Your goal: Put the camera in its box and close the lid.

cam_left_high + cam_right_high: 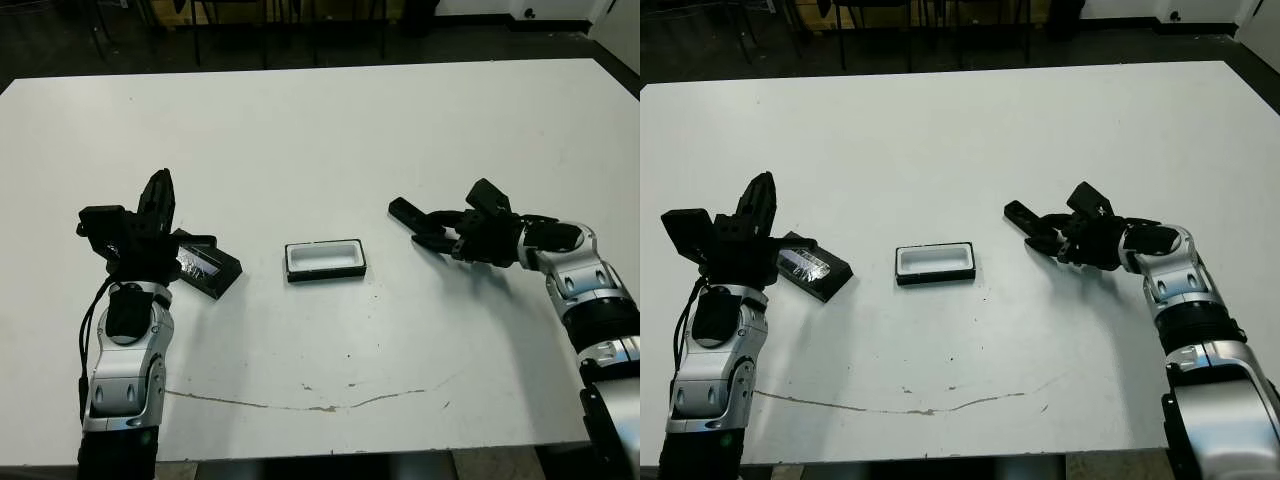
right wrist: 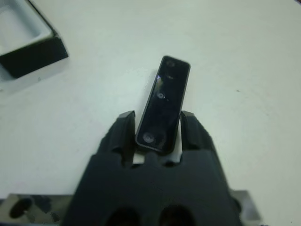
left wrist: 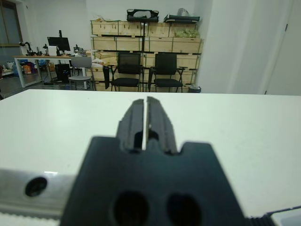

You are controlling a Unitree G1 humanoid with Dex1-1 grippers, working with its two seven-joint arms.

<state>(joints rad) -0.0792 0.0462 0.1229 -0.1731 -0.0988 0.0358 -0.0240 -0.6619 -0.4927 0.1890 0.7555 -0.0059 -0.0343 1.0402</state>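
Observation:
The camera [image 2: 164, 106], a slim black glossy bar, lies between the two fingers of my right gripper [image 1: 432, 232], which is closing on its near end. Its far end points toward the table's middle, close above or on the surface. The box [image 1: 325, 275], a white-lined black tray, sits open at the table's centre, to the left of the camera and apart from it. The lid [image 1: 205, 266] rests tilted on the table at the left. My left gripper [image 1: 160, 185] is raised just beside the lid, fingers shut on nothing and pointing away from me.
A thin crack line [image 1: 300, 402] runs across the white table near its front edge. Chairs [image 3: 129, 70] and wooden crates stand beyond the far edge in the left wrist view.

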